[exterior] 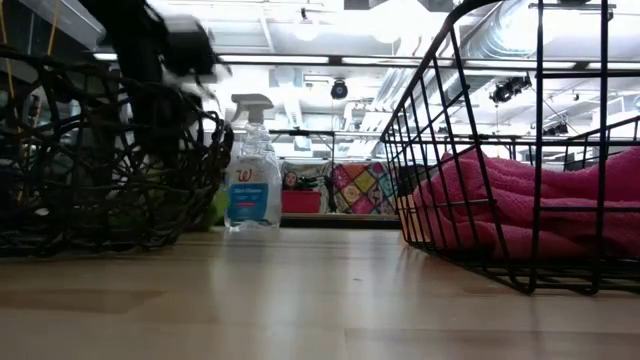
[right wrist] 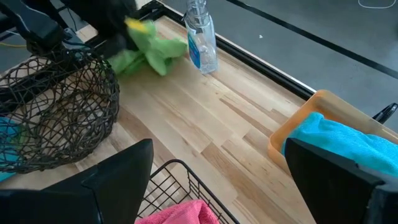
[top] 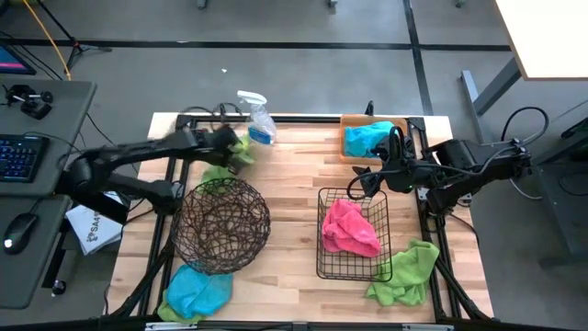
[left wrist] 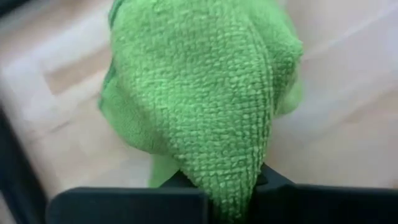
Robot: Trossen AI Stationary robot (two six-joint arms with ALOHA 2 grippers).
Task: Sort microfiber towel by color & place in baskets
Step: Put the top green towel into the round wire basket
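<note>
One lime green towel (left wrist: 205, 106) hangs pinched in the left gripper (top: 241, 150) beside the spray bottle (top: 259, 119), best lifted clear before swinging over the round woven-wire bowl (top: 220, 225), while the right gripper (top: 367, 181), fingers apart, waits above the black wire-grid basket (top: 354, 234).

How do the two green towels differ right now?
The far green towel is pinched in the left claw beside the spray bottle; the near green towel lies loose at the table's front right corner, beside the black basket. The far one hangs bunched from the claw; the near one is crumpled on the table. Both are lime green, and neither is in a basket.
</note>
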